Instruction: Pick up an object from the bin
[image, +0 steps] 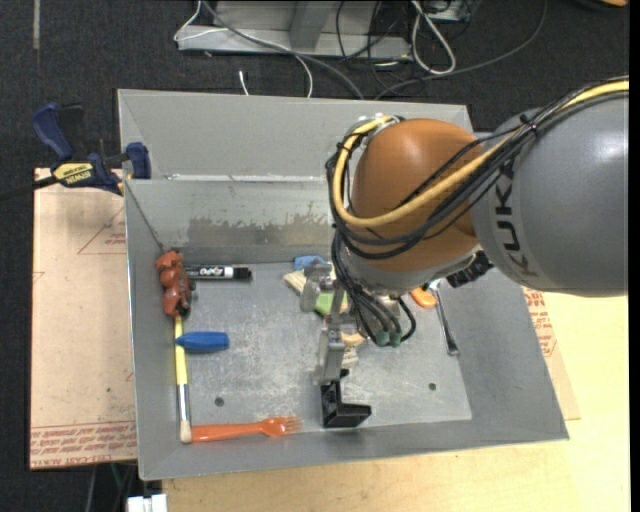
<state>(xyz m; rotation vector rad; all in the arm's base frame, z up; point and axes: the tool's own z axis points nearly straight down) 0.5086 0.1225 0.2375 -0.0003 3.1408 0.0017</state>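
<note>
a: where's the gripper (333, 358)?
b: centre of the frame, under the orange wrist cover. open or closed, can't tell from this angle.
a: nearest thing?
b: black l-shaped piece (341, 407), lower centre, is the gripper's own fingertip, at the end of its metal finger. a small heap of blue, beige and green bits (312, 280) lies above the gripper, half under the wrist.
a: what's the black fingertip like?
b: my guess is hard plastic or metal: stiff, light, matte. two flat legs at a right angle.
a: and the rest?
b: well apart, left side. orange fork (245, 429) at bottom left, thin glossy plastic, likely flexes. yellow stick (181, 375) runs along the left wall with a blue wedge (203, 342) beside it. black marker (220, 272) and a lumpy red-brown thing (172, 283) upper left. the marker's round, so it could roll.
</note>
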